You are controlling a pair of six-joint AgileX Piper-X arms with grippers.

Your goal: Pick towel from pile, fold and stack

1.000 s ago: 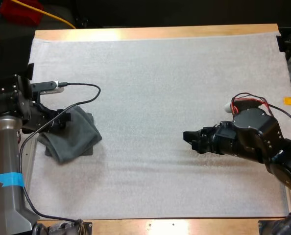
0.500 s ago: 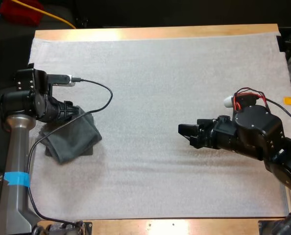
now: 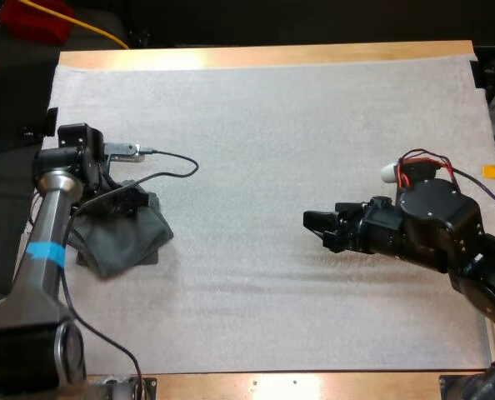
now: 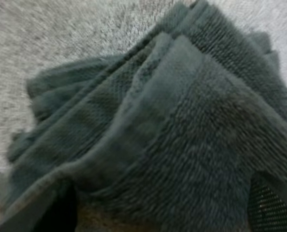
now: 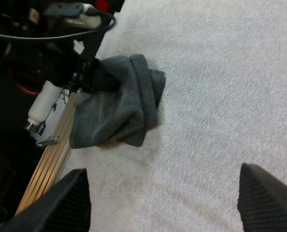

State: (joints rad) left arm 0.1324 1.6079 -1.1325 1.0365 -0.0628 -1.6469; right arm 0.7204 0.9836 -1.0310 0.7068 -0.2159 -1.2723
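Judging from how things lie, the job is at its very start. The one dark grey-green crumpled terry towel (image 3: 129, 240) sits bunched in a loose heap at the left edge of the high view. It rests on the white foam mat (image 3: 272, 125) that covers the wooden worktop (image 3: 272, 55). No towel is spread flat and no folded stack can be seen.

The left gripper (image 3: 131, 200) is coming down above the upper part of the heap. In the left wrist view its two black fingers (image 4: 275, 212) stand wide apart with the cloth lying below them. They are above the fabric, not yet around it, so I read the grasp as not yet made.

The right gripper (image 3: 318, 225) hovers over bare mat right of centre in the high view, well apart from the towel and pointing toward it. Its fingers (image 5: 61, 198) are spread wide and hold nothing.

On my reading only the approach to the pick is under way. What remains is closing on the cloth, lifting it clear, laying it out on the open middle of the mat, and folding it, probably with both arms. The folded piece then has to be set down as the start of a stack.
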